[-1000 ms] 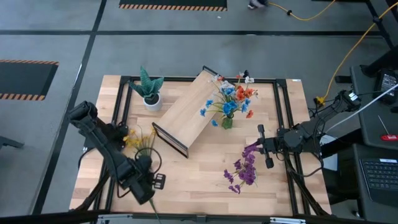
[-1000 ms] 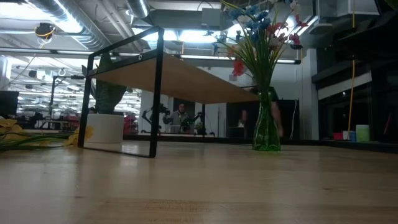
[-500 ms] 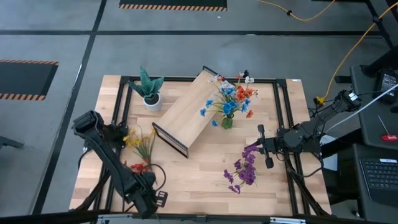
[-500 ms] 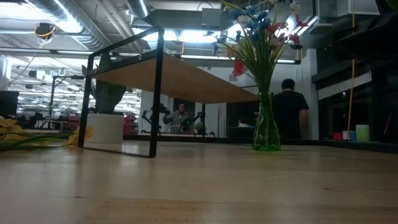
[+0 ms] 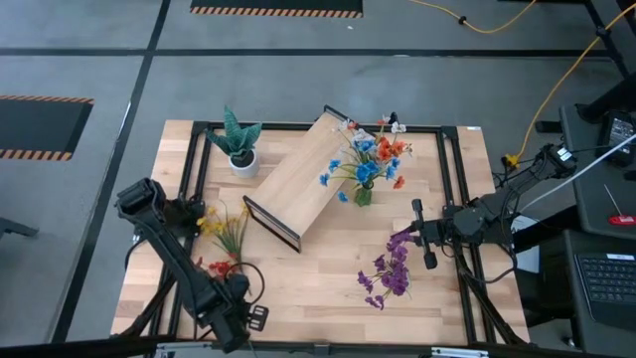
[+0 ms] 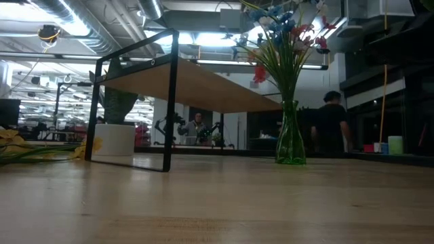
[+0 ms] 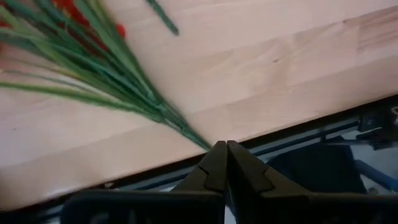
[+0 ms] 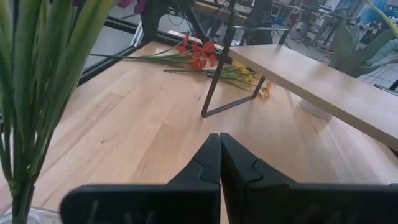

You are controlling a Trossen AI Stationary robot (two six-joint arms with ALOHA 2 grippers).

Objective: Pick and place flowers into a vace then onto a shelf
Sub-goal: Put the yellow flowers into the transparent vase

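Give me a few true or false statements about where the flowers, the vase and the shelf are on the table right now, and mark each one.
1. The green vase stands on the table beside the shelf, not on it. True.
2. The vase is empty. False: it holds blue, red and orange flowers.
3. A purple sprig lies flat on the table near the right gripper. True.
4. The left gripper is wide open. False: its fingers are shut, at the stem ends of a red sprig.
5. The potted plant sits on top of the shelf. False: it stands on the table beside it.
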